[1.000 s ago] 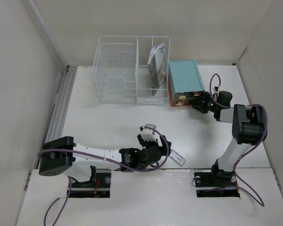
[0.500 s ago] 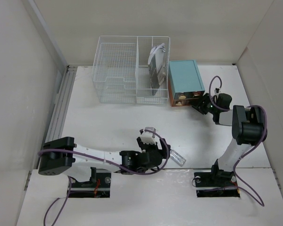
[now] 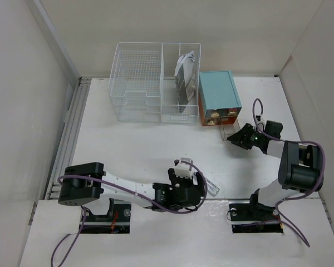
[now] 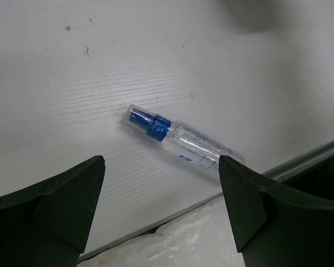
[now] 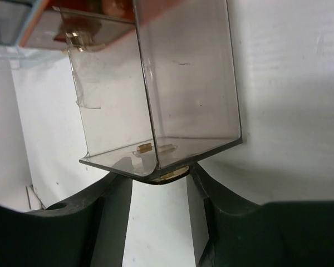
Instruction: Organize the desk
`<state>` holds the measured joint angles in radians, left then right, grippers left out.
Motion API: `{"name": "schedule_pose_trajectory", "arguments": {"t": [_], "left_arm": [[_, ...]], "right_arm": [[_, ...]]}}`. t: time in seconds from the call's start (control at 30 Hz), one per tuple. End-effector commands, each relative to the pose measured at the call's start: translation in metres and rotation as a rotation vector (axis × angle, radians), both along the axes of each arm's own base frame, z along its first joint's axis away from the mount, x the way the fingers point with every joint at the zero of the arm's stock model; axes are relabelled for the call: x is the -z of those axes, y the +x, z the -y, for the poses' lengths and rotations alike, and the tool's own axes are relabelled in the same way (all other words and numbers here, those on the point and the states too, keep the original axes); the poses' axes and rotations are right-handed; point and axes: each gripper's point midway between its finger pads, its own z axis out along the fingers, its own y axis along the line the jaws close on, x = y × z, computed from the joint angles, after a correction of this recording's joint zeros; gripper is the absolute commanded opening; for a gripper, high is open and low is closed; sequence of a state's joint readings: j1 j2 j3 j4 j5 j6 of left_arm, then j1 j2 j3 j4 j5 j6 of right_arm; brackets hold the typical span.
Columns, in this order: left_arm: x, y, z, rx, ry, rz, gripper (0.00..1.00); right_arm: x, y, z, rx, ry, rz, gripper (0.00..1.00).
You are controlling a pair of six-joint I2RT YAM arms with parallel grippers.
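The right arm has drawn back toward me since a second ago, and the clear drawer (image 3: 229,131) has come with it. A moment back the claw was up against the front of the teal drawer box (image 3: 218,95); now the drawer stands pulled out over the desk (image 3: 128,146), its far end still at the box mouth. In the wrist view the right gripper (image 5: 158,181) is pinched on the brass knob (image 5: 171,174) at the drawer's front, a finger on each side.

My left arm has shifted too, swinging nearer the front edge. The left gripper (image 4: 160,162) is spread wide and holds nothing. Beyond its tips lies the small spray bottle (image 4: 181,139), blue cap to the left, on its side on the desk close to the near edge, where it lay before.

I read it this way: the drawer is now open to take something, and the bottle is the likely candidate, though it is still ungrasped. The wire basket organizer (image 3: 156,89) sits at the back beside the box, with something I cannot identify in its right compartment.
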<state>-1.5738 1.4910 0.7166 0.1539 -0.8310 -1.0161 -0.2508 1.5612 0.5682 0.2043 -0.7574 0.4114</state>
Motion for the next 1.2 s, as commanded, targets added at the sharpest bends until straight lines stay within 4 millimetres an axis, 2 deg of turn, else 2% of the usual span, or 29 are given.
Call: {"name": "schedule_pose_trajectory", "arguments": {"t": [0.0,0.07,0.1,0.13,0.17,0.23,0.27,0.33,0.37,0.4,0.47,0.53,0.63,0.67,0.73,0.77,0.8,0.83,0.9,0.93,0.97,1.0,1.03,1.07,1.17], "left_arm": [[-0.017,-0.001,0.010,-0.029,-0.030,0.017,0.81],[-0.012,-0.001,0.011,-0.041,-0.021,0.005,0.82],[-0.016,-0.003,0.013,-0.042,-0.031,0.007,0.82],[-0.016,-0.003,0.016,-0.042,-0.031,0.007,0.82],[-0.012,-0.003,0.016,-0.042,-0.019,0.007,0.83],[-0.018,-0.004,0.023,-0.042,-0.028,0.007,0.83],[-0.012,-0.004,0.021,-0.042,-0.005,0.008,0.85],[-0.020,-0.003,0.030,-0.045,-0.020,0.018,0.85],[-0.016,-0.003,0.031,-0.045,-0.002,0.019,0.86],[-0.018,-0.003,0.031,-0.045,0.003,0.019,0.86],[-0.022,-0.001,0.034,-0.047,0.010,0.030,0.87],[-0.018,-0.001,0.034,-0.047,0.019,0.030,0.87],[-0.020,-0.001,0.033,-0.047,0.019,0.030,0.87],[-0.020,-0.001,0.033,-0.047,0.019,0.030,0.87],[-0.024,0.000,0.029,-0.063,-0.005,0.027,0.87],[-0.020,0.000,0.026,-0.063,-0.001,0.027,0.87],[-0.021,0.000,0.023,-0.067,-0.009,0.022,0.87],[-0.026,0.001,0.022,-0.075,-0.023,0.029,0.87],[-0.028,0.003,0.019,-0.081,-0.025,0.036,0.87],[-0.028,0.002,0.019,-0.086,-0.034,0.031,0.87],[-0.031,0.004,0.017,-0.092,-0.034,0.038,0.87],[-0.038,0.006,0.016,-0.108,-0.060,0.042,0.87],[-0.037,0.007,0.013,-0.121,-0.054,0.049,0.87],[-0.046,0.005,0.011,-0.128,-0.079,0.051,0.87],[-0.054,0.007,-0.005,-0.209,-0.123,0.067,0.86]], "right_arm": [[0.003,-0.015,0.004,-0.093,-0.064,0.002,0.31],[0.007,-0.016,0.005,-0.114,-0.076,-0.012,0.33],[0.007,-0.018,0.003,-0.133,-0.065,-0.018,0.34],[0.012,-0.026,-0.001,-0.141,-0.040,-0.061,0.36],[0.009,-0.023,0.000,-0.166,-0.049,-0.048,0.37],[0.015,-0.030,-0.001,-0.184,-0.041,-0.097,0.39],[0.015,-0.033,-0.003,-0.205,-0.038,-0.094,0.47],[0.009,-0.035,-0.007,-0.235,-0.016,-0.091,0.57],[0.007,-0.038,-0.010,-0.252,0.000,-0.089,0.66],[0.003,-0.037,-0.011,-0.280,0.000,-0.064,0.82],[0.001,-0.044,-0.014,-0.298,0.032,-0.073,0.84],[-0.010,-0.044,-0.015,-0.323,0.025,-0.030,0.87],[-0.024,-0.047,-0.020,-0.361,0.050,-0.003,0.87],[-0.034,-0.047,-0.023,-0.380,0.070,0.024,0.85],[-0.042,-0.055,-0.027,-0.419,0.101,0.021,0.82],[-0.051,-0.053,-0.027,-0.433,0.100,0.045,0.80],[-0.061,-0.063,-0.036,-0.469,0.146,0.042,0.78],[-0.064,-0.066,-0.039,-0.494,0.156,0.045,0.77],[-0.085,-0.068,-0.044,-0.553,0.133,0.137,0.71],[-0.093,-0.079,-0.052,-0.590,0.147,0.128,0.69],[-0.098,-0.083,-0.056,-0.656,0.109,0.202,0.65],[-0.113,-0.082,-0.060,-0.703,0.069,0.267,0.63],[-0.121,-0.096,-0.072,-0.768,0.079,0.256,0.60],[-0.127,-0.098,-0.076,-0.811,0.041,0.288,0.57],[-0.152,-0.080,-0.084,-0.867,-0.070,0.423,0.34]]}}
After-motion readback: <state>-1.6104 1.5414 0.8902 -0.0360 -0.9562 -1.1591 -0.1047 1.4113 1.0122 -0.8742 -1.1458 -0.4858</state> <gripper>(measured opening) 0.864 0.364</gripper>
